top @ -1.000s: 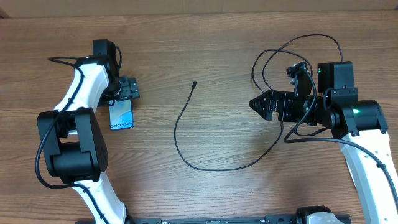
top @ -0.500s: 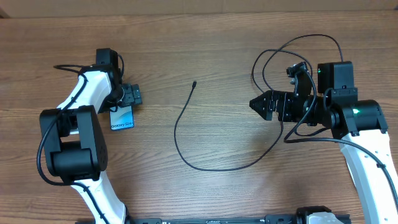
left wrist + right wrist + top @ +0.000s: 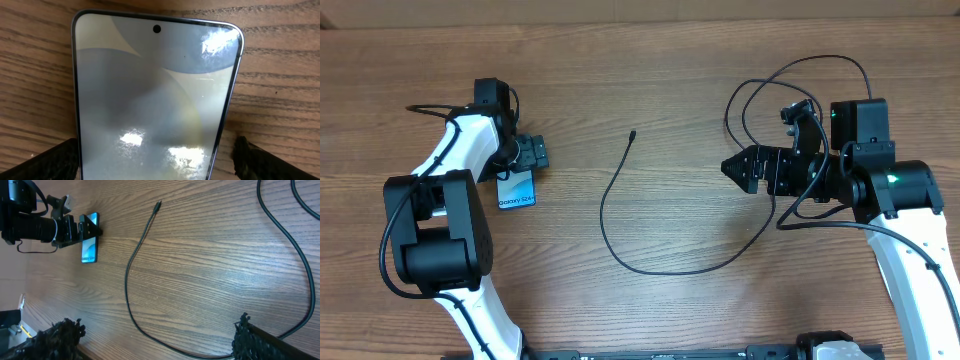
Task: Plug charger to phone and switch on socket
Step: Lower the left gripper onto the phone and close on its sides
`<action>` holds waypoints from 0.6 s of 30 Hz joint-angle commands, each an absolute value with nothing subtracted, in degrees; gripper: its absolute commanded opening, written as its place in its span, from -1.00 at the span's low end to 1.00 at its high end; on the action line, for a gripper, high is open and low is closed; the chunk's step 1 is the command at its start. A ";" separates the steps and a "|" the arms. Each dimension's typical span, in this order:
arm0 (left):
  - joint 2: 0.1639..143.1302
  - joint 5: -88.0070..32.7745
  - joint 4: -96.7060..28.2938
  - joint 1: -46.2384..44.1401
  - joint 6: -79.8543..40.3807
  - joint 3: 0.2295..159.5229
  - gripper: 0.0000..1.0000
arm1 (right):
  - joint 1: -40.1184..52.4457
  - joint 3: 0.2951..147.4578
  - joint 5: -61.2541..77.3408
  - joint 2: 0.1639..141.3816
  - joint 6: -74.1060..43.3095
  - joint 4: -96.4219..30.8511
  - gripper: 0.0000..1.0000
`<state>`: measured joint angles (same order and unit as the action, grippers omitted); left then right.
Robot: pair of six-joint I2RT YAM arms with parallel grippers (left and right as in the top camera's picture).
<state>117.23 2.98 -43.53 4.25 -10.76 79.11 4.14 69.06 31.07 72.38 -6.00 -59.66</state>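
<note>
The phone (image 3: 517,190) lies flat at the left with its screen lit and "Galaxy" lettering at its near end. My left gripper (image 3: 528,158) hangs over its far end. In the left wrist view the phone (image 3: 155,90) fills the frame, and my left gripper (image 3: 157,165) is open with one finger off each long edge. The charger (image 3: 620,250) is a thin black cable, its tip (image 3: 633,133) free on the table mid-scene, curving round to loops at the right. My right gripper (image 3: 730,167) is open and empty above the cable (image 3: 131,300). The socket is out of view.
The cable loops (image 3: 790,80) lie behind and around my right arm (image 3: 895,190). The right wrist view shows my left gripper (image 3: 75,227) at the phone (image 3: 90,247) and the cable tip (image 3: 159,203). The wooden table (image 3: 650,60) spans the whole view.
My left gripper has shifted slightly toward the near side, closer over the phone's far end, then stopped. The right arm and the cable have not moved.
</note>
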 commanded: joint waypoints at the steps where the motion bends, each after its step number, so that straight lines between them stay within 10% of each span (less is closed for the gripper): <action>1: 117.86 3.53 -43.62 4.91 -12.51 77.23 1.00 | 4.10 70.35 30.72 72.20 -6.13 -59.70 1.00; 18: 117.86 3.53 -43.64 6.04 -11.77 77.03 0.68 | 4.10 70.35 30.74 72.20 -6.15 -59.77 1.00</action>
